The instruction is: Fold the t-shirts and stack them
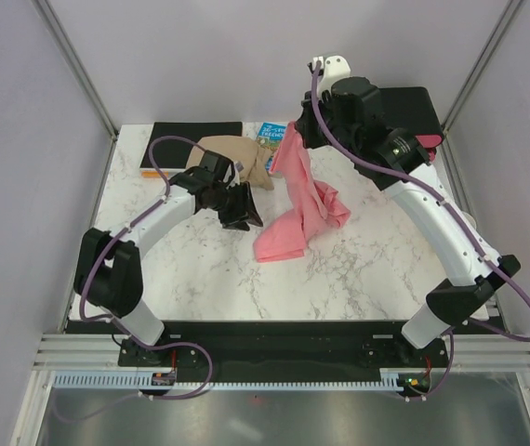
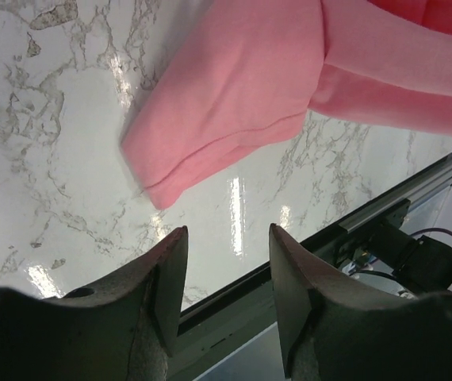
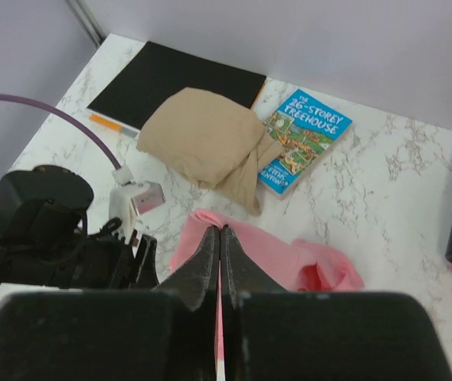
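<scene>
1 pink t-shirt (image 1: 295, 209): hangs bunched from the right gripper toward the back middle of the table (image 1: 339, 279); its lower part lies heaped on the marble; 1 hemmed end lies flat in the left wrist view
Right gripper (image 1: 297, 139): clenched on a pinch of the shirt and raised above the table; its own wrist view shows a sliver of pink between the closed fingers
Left gripper (image 1: 244, 214): jaws parted with nothing between them; low over the marble just left of the heap and apart from it
Handling: the cloth looks thin, soft and light; from 1 pinch it will likely sag and twist; it should slide easily on the glossy marble; breakage is no concern
Where to hold: a 2nd grip on an edge seems needed, probably the hemmed end nearest the left gripper, so that 2 grips can spread the cloth; whether that end is a sleeve or the bottom hem, I cannot tell
Around: tan cloth bundle (image 1: 237, 153) behind the left gripper, its tail lying over the edge of a book (image 1: 269, 133); black flat pad (image 1: 195, 131) at back left; black box (image 1: 412, 104) at back right
In the way: the bundle and book sit close to the hanging shirt, so spreading it backward could drag over them; the marble in front of the heap looks the safer place
</scene>
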